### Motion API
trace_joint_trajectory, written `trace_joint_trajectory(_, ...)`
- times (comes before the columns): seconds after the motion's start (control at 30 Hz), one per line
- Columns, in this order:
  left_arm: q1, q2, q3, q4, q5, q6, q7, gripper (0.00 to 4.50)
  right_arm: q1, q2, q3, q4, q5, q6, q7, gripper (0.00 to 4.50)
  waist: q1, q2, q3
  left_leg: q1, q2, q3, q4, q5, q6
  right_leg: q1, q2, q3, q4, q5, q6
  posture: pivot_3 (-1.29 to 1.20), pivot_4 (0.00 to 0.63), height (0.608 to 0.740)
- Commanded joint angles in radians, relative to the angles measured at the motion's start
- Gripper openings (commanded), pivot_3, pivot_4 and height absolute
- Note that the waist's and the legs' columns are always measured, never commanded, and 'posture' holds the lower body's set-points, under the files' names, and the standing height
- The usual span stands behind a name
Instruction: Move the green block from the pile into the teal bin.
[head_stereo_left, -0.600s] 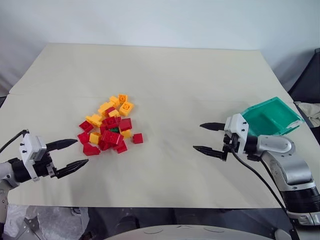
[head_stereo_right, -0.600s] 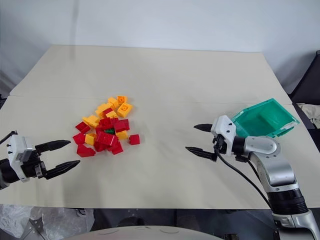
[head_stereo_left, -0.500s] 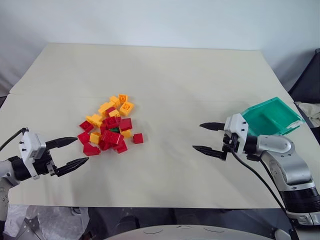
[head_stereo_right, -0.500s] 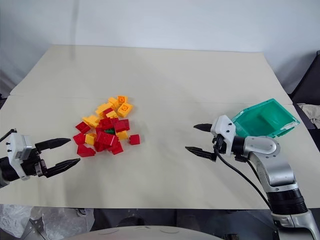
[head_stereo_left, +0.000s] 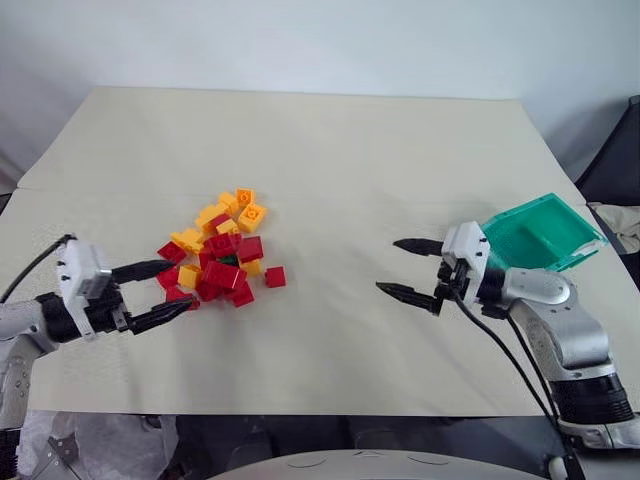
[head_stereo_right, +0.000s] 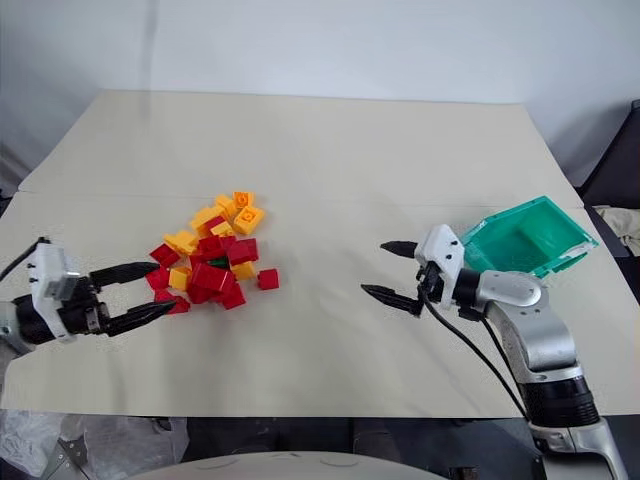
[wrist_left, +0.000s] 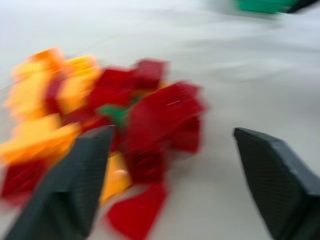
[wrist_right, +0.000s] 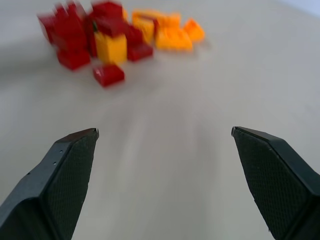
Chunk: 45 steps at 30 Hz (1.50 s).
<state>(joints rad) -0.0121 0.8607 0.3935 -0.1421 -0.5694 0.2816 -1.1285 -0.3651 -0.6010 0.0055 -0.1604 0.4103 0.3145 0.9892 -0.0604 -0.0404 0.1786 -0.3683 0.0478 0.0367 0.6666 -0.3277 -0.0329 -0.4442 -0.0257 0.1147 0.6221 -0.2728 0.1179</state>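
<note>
Left hand (head_stereo_left: 158, 293) moved up to pile (head_stereo_left: 220, 250), spread; right hand (head_stereo_left: 409, 270) spread. Pinch green block (head_stereo_left: 229, 260) from above, sparing neighbours.

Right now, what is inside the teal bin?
The teal bin looks empty where its floor shows; its near corner is hidden behind the right gripper's arm. The green block sits in the pile.

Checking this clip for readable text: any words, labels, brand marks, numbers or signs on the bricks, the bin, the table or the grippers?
None can be read.
The pile: studs and plain faces, no lettering visible.
The green block: mostly buried, no mark visible.
The teal bin: plain walls, no label.
The table: bare surface, no sign.
Left gripper and right gripper: black fingers and white housings, no marking legible.
</note>
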Motion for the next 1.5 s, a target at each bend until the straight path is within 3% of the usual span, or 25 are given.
trace_joint_trajectory(0.03,-0.042,0.003,-0.064,-0.04,0.018,-0.044,-0.04,2.68,-0.021,0.024,0.009,-0.053,0.024,0.016,-0.016,4.5,0.001,0.0,0.0,0.0,0.0,0.0,0.0,0.0,0.0,0.0,0.0,0.0,0.0,0.0,0.0,0.0,0.15,0.74)
trace_joint_trajectory(0.27,-0.206,-0.028,-0.232,0.036,0.046,-0.052,-0.105,0.46,-0.037,0.081,0.044,-0.065,0.017,0.018,-0.042,4.5,0.005,0.0,0.0,-0.001,-0.001,0.0,0.001,0.0,0.0,0.0,0.0,0.0,0.0,0.0,0.0,0.0,0.15,0.74)
trace_joint_trajectory(0.33,-0.267,-0.054,-0.263,0.094,0.074,-0.075,-0.098,0.03,-0.036,0.091,0.049,-0.07,0.015,0.017,-0.05,4.5,0.005,0.0,0.0,-0.001,-0.001,0.0,0.002,0.0,0.0,0.0,0.0,0.0,0.0,0.0,0.0,0.0,0.15,0.74)
trace_joint_trajectory(0.7,-0.428,-0.123,-0.308,0.392,0.265,-0.167,0.073,0.03,-0.017,0.132,0.059,-0.114,0.018,0.021,-0.109,4.5,0.003,0.0,0.0,-0.001,-0.001,0.0,0.003,0.0,0.0,0.0,0.001,0.0,0.003,0.0,0.0,0.0,0.15,0.74)
trace_joint_trajectory(0.83,-0.496,-0.148,-0.3,0.525,0.351,-0.217,0.203,0.03,-0.014,0.137,0.059,-0.116,0.016,0.019,-0.12,4.5,0.006,0.0,0.0,-0.001,-0.001,0.0,0.006,0.0,0.0,0.0,0.001,0.0,0.004,0.0,0.0,0.0,0.15,0.74)
trace_joint_trajectory(1.1,-0.532,-0.144,-0.29,0.618,0.421,-0.245,0.341,0.03,-0.029,0.144,0.055,-0.095,0.016,0.014,-0.123,4.5,0.002,0.0,0.0,0.0,-0.001,0.0,0.013,0.001,0.001,0.001,0.001,0.001,0.01,0.002,0.002,0.0,0.15,0.74)
trace_joint_trajectory(1.27,-0.539,-0.167,-0.296,0.616,0.399,-0.232,0.331,0.03,-0.038,0.147,0.057,-0.085,0.016,0.011,-0.119,4.5,0.004,0.0,0.0,0.001,-0.001,-0.001,0.014,0.001,0.002,0.001,0.001,0.001,0.012,0.002,0.002,0.0,0.15,0.74)
trace_joint_trajectory(1.5,-0.42,-0.187,-0.291,0.37,0.256,-0.147,0.174,0.03,-0.054,0.152,0.06,-0.068,0.016,0.009,-0.112,4.5,-0.001,0.0,0.0,-0.001,-0.001,0.0,0.014,0.001,0.002,0.001,0.001,0.002,0.009,0.002,0.002,0.0,0.15,0.74)
